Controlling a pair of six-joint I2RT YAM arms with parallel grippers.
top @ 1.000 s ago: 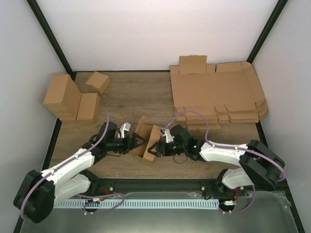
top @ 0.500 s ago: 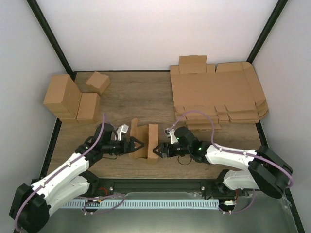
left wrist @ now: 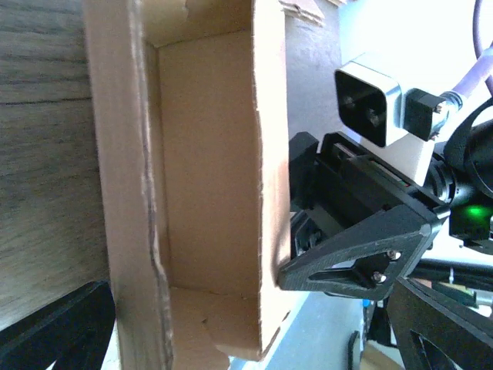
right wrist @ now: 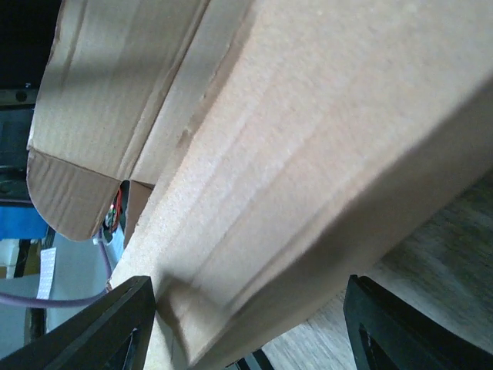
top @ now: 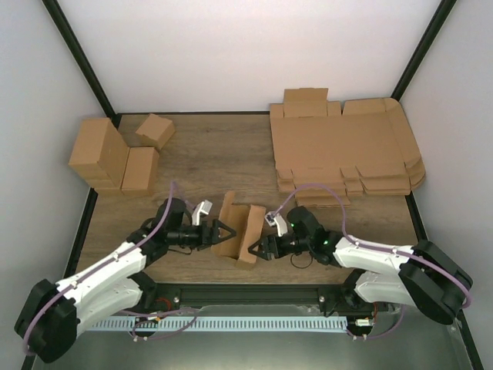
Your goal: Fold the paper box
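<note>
The paper box [top: 239, 230] is a brown cardboard piece folded into a long open trough, lying slanted on the wooden table between the two arms. My left gripper [top: 220, 232] is open at its left side. In the left wrist view [left wrist: 253, 308] the jaws straddle the trough [left wrist: 208, 169], whose inside and end flap show. My right gripper [top: 259, 248] is open at the box's right side. One of its fingers [left wrist: 354, 258] touches the outer wall. In the right wrist view [right wrist: 250, 297] the cardboard wall [right wrist: 293, 154] fills the space between the jaws.
A thick pile of flat cardboard sheets [top: 343, 150] lies at the back right. Folded brown boxes [top: 108, 158] stand at the back left, a smaller one [top: 155, 129] behind them. The table's near edge and a metal rail [top: 254, 320] run just below the box.
The box has turned and shifted a little right and toward the near edge. The right gripper has moved right and nearer; the left gripper has come slightly nearer.
</note>
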